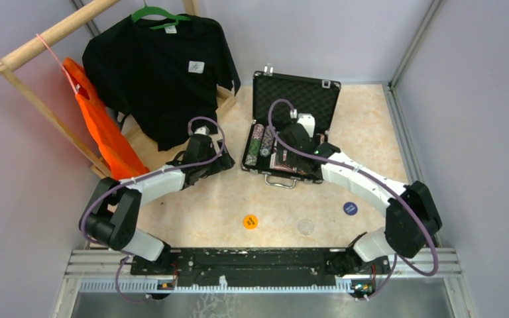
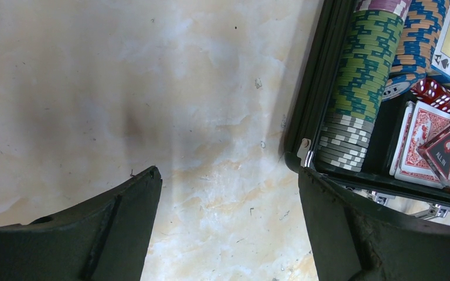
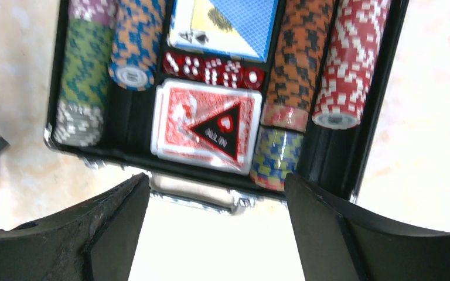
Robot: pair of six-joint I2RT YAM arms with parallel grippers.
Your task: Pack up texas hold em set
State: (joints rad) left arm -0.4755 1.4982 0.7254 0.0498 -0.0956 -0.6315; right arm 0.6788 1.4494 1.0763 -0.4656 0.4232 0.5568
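- Case of the texas hold em set lies open on the surface, at its far middle. It sits directly under the right hand, and the left hand hangs just beside its left wall.
- Its long axis runs left to right, slightly skewed. The foam-lined lid stands up on the far side, and the silver handle faces the arm bases.
- Inside, rows of striped chips run far to near at both ends. Between them lie a blue-backed deck, a line of red dice and red-backed cards with a black triangular token on top.
- An orange token, a clear token and a blue token lie on the surface nearer the bases, well apart from both hands.
- Right hand: fingers spread wide, released, empty, over the handle edge.
- Left hand: fingers spread wide, empty, over bare surface.
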